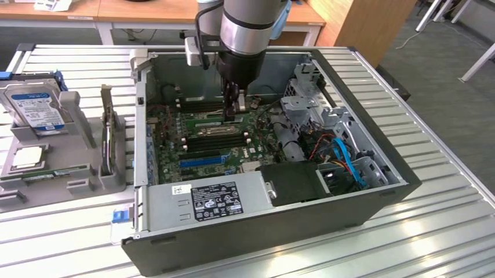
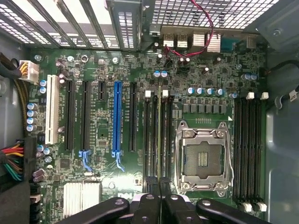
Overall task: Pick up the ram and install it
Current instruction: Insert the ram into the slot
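The gripper (image 2: 159, 187) hangs inside the open computer case (image 1: 325, 226). Its 2 fingers (image 2: 149, 200) are pressed nearly together and pinch what seems to be the ram (image 2: 159, 135). It is held on edge, so it lines up with the black memory slots (image 2: 150, 135) beside the empty CPU socket (image 2: 203, 156). The power supply (image 1: 217, 200) carries a white sticker, but the print is too small to read.

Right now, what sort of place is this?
Probably a lab or workshop set up for computer assembly: an open PC case on a slatted metal table, a hard drive in a grey fixture beside it, wooden desks behind.
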`<state>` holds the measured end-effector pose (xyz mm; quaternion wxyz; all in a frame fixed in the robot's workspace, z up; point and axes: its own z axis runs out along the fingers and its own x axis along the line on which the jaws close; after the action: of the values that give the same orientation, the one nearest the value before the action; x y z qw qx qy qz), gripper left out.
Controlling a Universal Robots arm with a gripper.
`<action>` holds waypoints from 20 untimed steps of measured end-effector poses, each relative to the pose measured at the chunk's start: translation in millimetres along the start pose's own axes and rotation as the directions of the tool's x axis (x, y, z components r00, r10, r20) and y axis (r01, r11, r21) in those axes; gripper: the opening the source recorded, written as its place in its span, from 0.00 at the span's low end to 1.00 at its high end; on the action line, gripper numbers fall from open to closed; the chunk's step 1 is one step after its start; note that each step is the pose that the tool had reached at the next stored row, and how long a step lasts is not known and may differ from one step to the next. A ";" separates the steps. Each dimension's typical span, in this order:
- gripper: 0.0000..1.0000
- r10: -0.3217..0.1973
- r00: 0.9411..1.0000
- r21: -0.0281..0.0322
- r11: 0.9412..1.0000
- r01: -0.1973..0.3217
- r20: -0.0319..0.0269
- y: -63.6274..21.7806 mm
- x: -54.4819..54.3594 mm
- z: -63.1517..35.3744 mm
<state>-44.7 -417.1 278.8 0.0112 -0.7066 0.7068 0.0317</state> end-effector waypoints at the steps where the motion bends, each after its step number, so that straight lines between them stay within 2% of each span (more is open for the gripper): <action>1: 0.11 0.000 1.000 0.000 1.000 0.000 0.000 0.0 0.0 0.0; 10: 0.11 -0.009 1.000 0.000 1.000 0.009 0.002 -0.1 0.6 0.5; 20: 0.11 -0.019 1.000 -0.001 1.000 0.019 0.002 -2.9 1.4 1.5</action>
<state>-41.9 -418.4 277.1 0.0117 -0.7135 0.6998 0.0325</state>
